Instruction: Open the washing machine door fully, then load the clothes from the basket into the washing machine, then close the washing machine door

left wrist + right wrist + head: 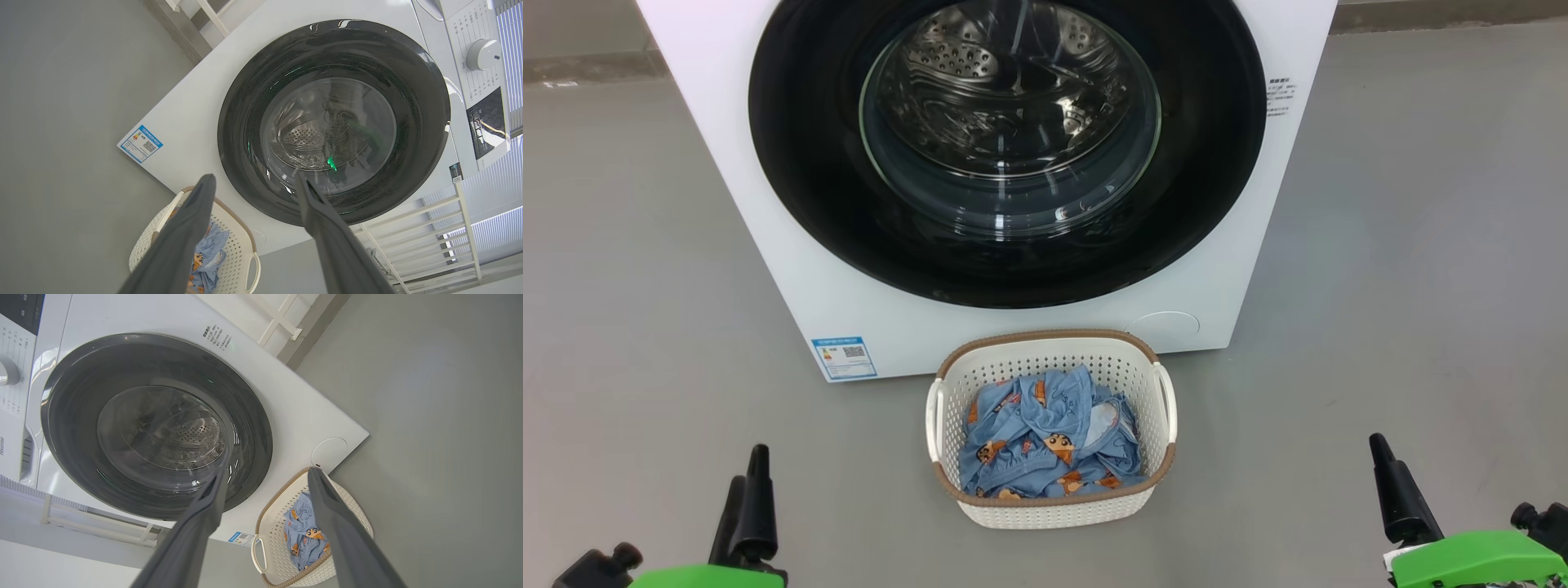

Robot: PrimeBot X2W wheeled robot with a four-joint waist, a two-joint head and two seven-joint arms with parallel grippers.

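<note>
the washing machine door (809, 163), shut on the far washing machine (727, 163), looks glossy: your fingers may slip off it, or it may swing into the basket (1045, 510) in front. one machine, one door, one basket, the clothes (1045, 441) inside an uncountable tangle; left gripper (255, 179) and right gripper (269, 470), near, fingers apart, empty.

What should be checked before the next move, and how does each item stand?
1. Door fully open: not ok, it is shut on the washer.
2. Left claw open and empty: ok.
3. Right claw open and empty: ok.
4. Clothes all inside the basket: ok.
5. Basket out of the door's swing: cannot tell; it stands close in front of the washer.
6. Door's handle side found: cannot tell.
</note>
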